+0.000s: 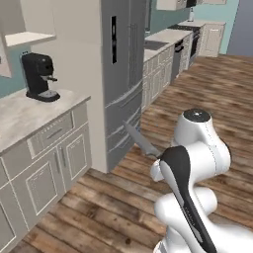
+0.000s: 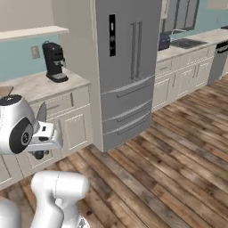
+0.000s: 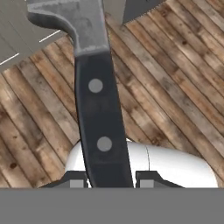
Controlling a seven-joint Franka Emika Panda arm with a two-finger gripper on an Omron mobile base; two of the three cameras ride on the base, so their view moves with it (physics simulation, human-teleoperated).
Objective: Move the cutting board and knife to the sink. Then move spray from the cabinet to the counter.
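Jutting out from the end effector point(image 3: 111, 181), the knife point(image 3: 98, 100) is pinched by its black handle between the two fingertips, blade pointing away over the wooden floor point(image 3: 175, 87). From the left base view its silver blade point(image 1: 141, 140) hangs in the air beside the arm, in front of the grey fridge point(image 1: 123, 74). A black coffee machine point(image 1: 39, 76) stands on the surface point(image 1: 24, 116) to the left, well apart from the knife.
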